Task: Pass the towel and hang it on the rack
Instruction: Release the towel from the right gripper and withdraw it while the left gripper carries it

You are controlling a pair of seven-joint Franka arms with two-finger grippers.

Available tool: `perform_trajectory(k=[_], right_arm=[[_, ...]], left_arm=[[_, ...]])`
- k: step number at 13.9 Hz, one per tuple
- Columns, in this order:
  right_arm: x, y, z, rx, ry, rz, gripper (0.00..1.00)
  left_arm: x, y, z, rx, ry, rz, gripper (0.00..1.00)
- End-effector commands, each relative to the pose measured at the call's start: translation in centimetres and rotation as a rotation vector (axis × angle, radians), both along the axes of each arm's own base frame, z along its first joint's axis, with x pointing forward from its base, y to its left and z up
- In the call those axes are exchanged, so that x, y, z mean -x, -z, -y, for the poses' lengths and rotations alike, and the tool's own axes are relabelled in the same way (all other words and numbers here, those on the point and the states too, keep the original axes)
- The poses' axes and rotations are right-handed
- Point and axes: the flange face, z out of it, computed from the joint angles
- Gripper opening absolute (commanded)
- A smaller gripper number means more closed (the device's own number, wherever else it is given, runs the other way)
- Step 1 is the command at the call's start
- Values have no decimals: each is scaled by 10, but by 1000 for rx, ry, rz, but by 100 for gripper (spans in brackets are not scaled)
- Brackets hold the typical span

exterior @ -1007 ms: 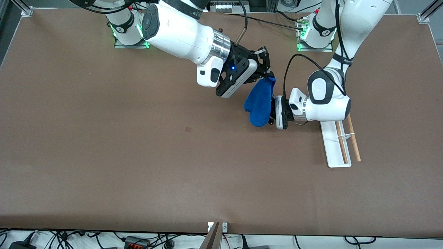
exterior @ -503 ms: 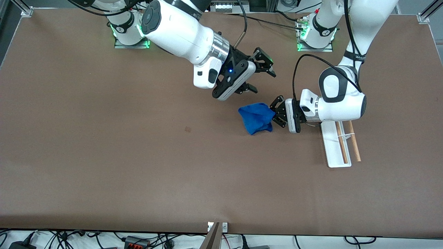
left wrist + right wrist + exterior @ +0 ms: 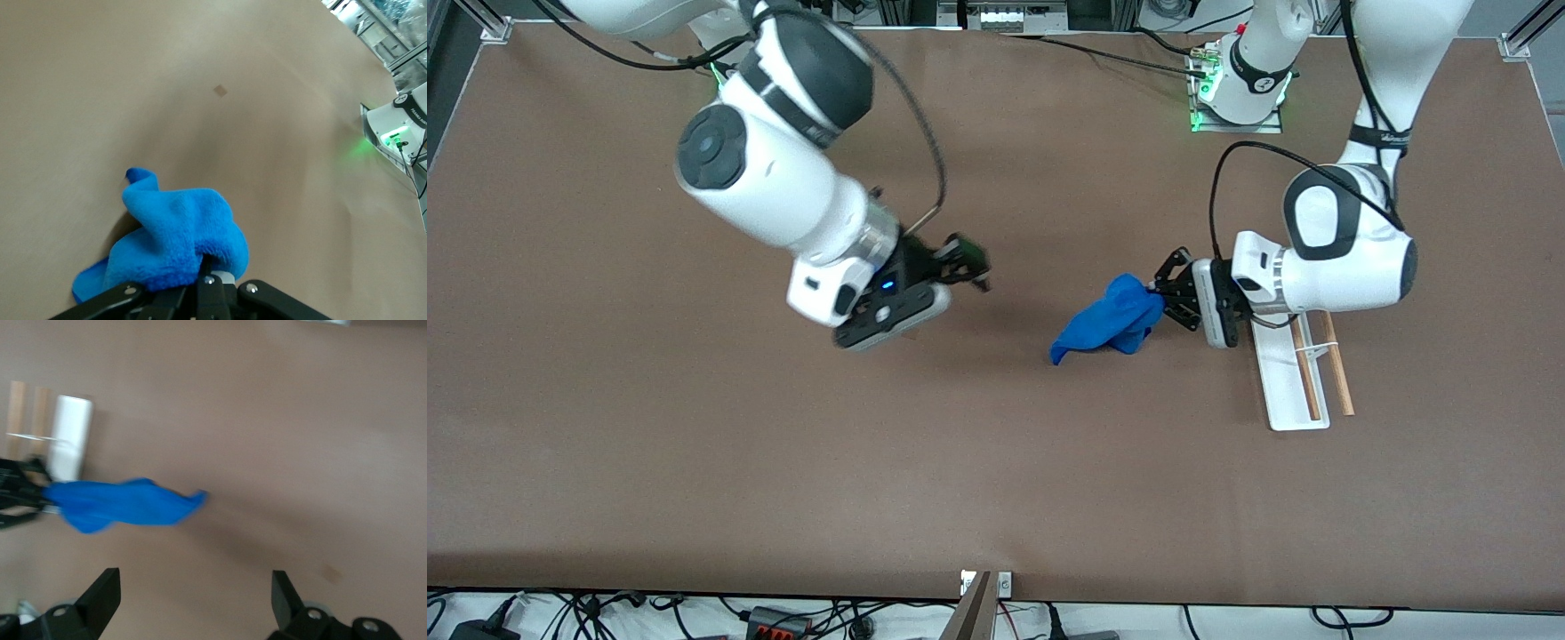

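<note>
A blue towel (image 3: 1112, 320) hangs bunched from my left gripper (image 3: 1161, 293), which is shut on its upper corner; its lower end trails toward the table. In the left wrist view the towel (image 3: 173, 243) fills the space at the jaws. The rack (image 3: 1303, 369), a white base with two wooden rods, stands on the table just beside the left gripper, toward the left arm's end, partly hidden under the left arm. My right gripper (image 3: 969, 265) is open and empty over the table's middle, well apart from the towel. The right wrist view shows the towel (image 3: 123, 503) and the rack (image 3: 67, 437).
A small dark mark (image 3: 219, 90) lies on the brown table. The two arm bases stand along the table edge farthest from the front camera. Cables and a metal bracket (image 3: 983, 587) lie at the table edge nearest that camera.
My right gripper let go of the towel and swung away toward the right arm's end. My left gripper took the towel and carried it toward the rack.
</note>
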Motion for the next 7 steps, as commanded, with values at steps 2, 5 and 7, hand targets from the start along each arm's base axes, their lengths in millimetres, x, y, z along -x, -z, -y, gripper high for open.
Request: perform_trajectory(k=[2, 5, 7], right_arm=[[-13, 26, 76, 222, 56, -85, 100], [-25, 29, 132, 336, 110, -117, 100], [-26, 14, 158, 352, 148, -123, 100]], left_arm=[[-4, -56, -30, -133, -90, -79, 1], [-7, -75, -47, -208, -182, -169, 1], [-8, -87, -68, -256, -278, -282, 1]])
